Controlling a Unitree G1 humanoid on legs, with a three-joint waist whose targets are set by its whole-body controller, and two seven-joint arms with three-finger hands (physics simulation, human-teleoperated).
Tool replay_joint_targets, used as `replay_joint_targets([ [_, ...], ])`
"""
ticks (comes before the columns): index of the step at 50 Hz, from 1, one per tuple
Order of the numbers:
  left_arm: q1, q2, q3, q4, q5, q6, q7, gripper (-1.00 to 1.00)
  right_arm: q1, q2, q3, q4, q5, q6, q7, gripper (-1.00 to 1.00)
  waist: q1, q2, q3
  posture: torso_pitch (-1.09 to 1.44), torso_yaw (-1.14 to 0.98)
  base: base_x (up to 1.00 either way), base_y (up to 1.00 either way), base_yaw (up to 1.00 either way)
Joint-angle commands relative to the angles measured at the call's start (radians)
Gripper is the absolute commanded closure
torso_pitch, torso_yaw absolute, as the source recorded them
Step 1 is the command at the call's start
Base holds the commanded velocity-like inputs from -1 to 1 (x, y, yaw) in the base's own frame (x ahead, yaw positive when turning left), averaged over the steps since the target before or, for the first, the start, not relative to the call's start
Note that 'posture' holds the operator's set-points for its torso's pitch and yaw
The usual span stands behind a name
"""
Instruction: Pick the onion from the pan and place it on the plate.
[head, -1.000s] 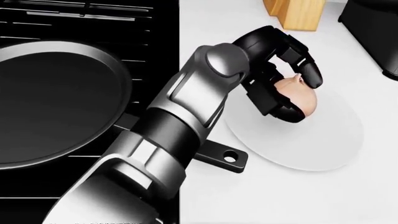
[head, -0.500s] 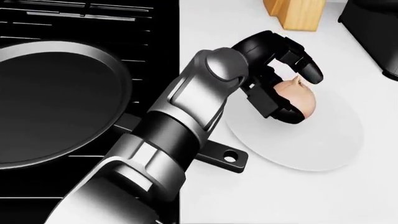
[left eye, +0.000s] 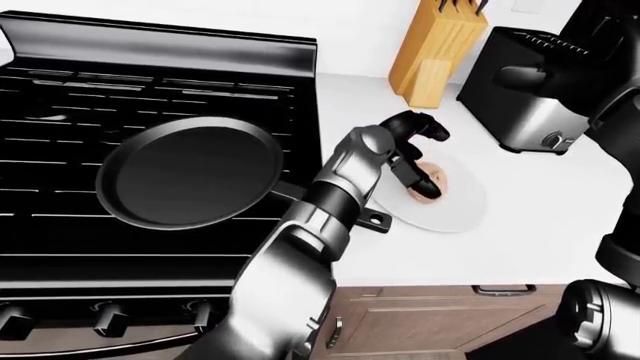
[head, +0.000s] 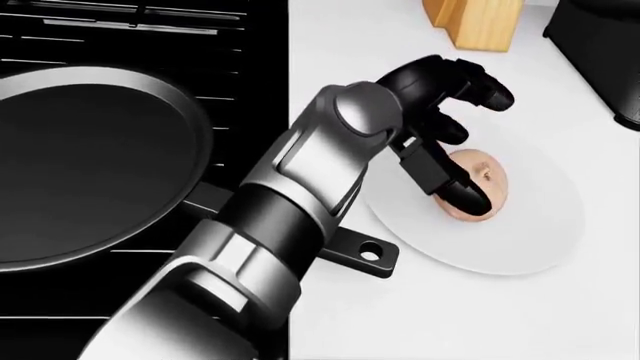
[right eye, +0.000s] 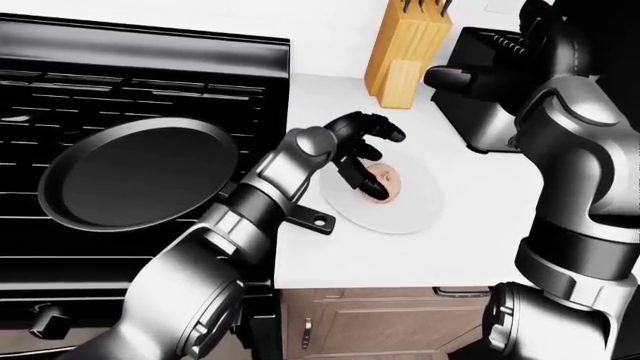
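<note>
The onion (head: 484, 178), tan and round, lies on the white plate (head: 530, 240) on the counter to the right of the stove. My left hand (head: 468, 139) is open over it. Its upper fingers (head: 480, 86) are lifted clear above the onion, and the thumb (head: 455, 187) lies against the onion's left side. The black pan (head: 90, 165) stands empty on the stove at the left, its handle (head: 355, 251) reaching under my left forearm to the plate's edge. My right hand (right eye: 462, 76) is raised at the right, in front of the toaster; its fingers are dark against it.
A wooden knife block (left eye: 435, 49) stands above the plate. A black and steel toaster (left eye: 530, 105) stands at the upper right. The black stove (left eye: 150, 75) fills the left. The counter edge and a cabinet drawer (left eye: 440, 319) are below.
My left hand's fingers have opened and lifted off the onion. The onion now rests on the plate, slightly lower in the view.
</note>
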Motion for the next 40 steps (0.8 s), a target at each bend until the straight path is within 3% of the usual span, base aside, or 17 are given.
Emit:
replay_joint_targets([
  [1, -0.037, 0.003, 0.004, -0.044, -0.002, -0.023, 0.005, -0.48, -0.029, -0.018, -0.013, -0.022, -0.004, -0.031, 0.0, -1.0, 0.001, -0.008, -0.028, 0.0, 0.0, 0.0, 0.0, 0.0],
  [15, -0.126, 0.043, 0.048, -0.037, -0.08, 0.013, 0.011, -0.59, -0.04, -0.011, -0.007, -0.028, -0.006, -0.019, -0.001, -1.0, 0.001, -0.005, -0.027, 0.0, 0.0, 0.0, 0.0, 0.0],
  [17, -0.147, 0.057, 0.058, -0.03, -0.098, 0.02, 0.011, -0.66, -0.044, -0.01, -0.002, -0.025, -0.008, -0.019, 0.001, -1.0, 0.001, -0.004, -0.026, 0.0, 0.0, 0.0, 0.0, 0.0],
  [21, -0.177, 0.081, 0.068, -0.021, -0.127, 0.034, 0.025, -1.0, -0.056, -0.008, 0.006, -0.014, -0.016, -0.02, 0.01, -1.0, 0.0, -0.002, -0.025, 0.0, 0.0, 0.0, 0.0, 0.0],
  [36, -0.233, 0.164, 0.09, -0.001, -0.182, 0.06, 0.067, -1.0, -0.127, -0.009, 0.044, 0.048, -0.075, -0.034, 0.078, -1.0, -0.002, 0.008, -0.023, 0.0, 0.0, 0.0, 0.0, 0.0],
  [40, -0.266, 0.2, 0.124, 0.022, -0.218, 0.074, 0.1, -1.0, -0.153, -0.008, 0.055, 0.068, -0.096, -0.04, 0.103, -1.0, -0.003, 0.011, -0.024, 0.0, 0.0, 0.0, 0.0, 0.0],
])
